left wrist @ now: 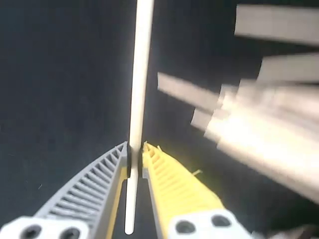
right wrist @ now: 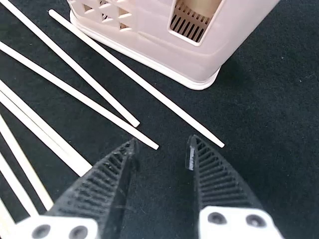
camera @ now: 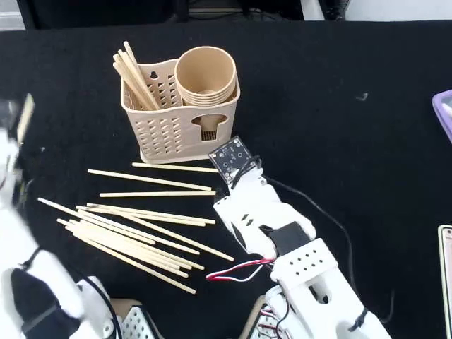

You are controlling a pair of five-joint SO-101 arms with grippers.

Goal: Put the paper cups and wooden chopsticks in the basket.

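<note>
A beige perforated basket point(camera: 169, 131) stands at the back middle of the table. It holds stacked paper cups point(camera: 205, 74) and several wooden chopsticks point(camera: 134, 74). Many more loose chopsticks point(camera: 134, 233) lie scattered in front of it. My left gripper point(left wrist: 134, 149) is shut on a single chopstick point(left wrist: 139, 74); that chopstick point(camera: 25, 116) is raised at the far left edge. My right gripper point(right wrist: 161, 148) is open just above the cloth, close to the basket's front corner point(right wrist: 199, 74). The ends of three chopsticks point(right wrist: 149, 142) lie just ahead of its fingertips.
A black cloth point(camera: 339, 141) covers the table. The right arm point(camera: 282, 240) stretches from the front edge toward the basket, trailing red and white wires point(camera: 233, 272). A purple object point(camera: 443, 109) sits at the right edge.
</note>
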